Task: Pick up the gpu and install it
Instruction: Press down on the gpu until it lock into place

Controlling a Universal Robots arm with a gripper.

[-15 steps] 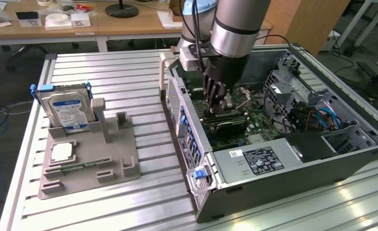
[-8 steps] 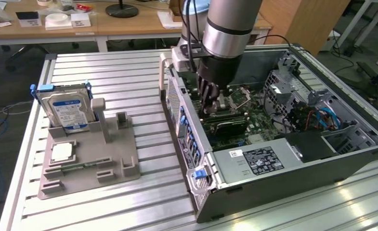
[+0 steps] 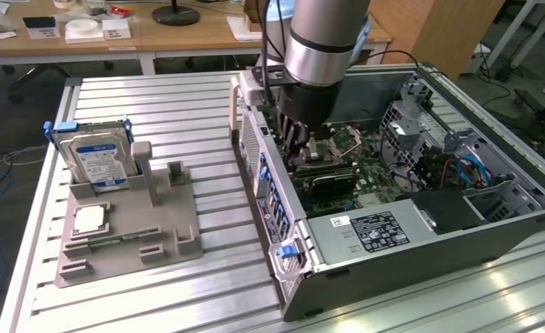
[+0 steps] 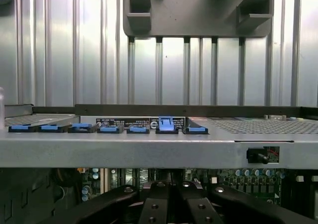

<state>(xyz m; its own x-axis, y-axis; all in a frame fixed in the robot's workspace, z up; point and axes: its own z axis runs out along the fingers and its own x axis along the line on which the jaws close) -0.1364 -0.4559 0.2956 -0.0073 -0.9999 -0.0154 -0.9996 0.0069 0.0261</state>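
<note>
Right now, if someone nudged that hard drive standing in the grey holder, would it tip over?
Probably not easily: the hard drive stands on edge, seated in a slot of the grey holder. It looks metal-cased, so likely stiff and fairly heavy. Lifted free, it might topple.

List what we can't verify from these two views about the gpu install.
- Whether the gripper holds the gpu: exterior view, arm and fingers cover it.
- Card seating in the motherboard slot: exterior view, the gripper blocks it.
</note>
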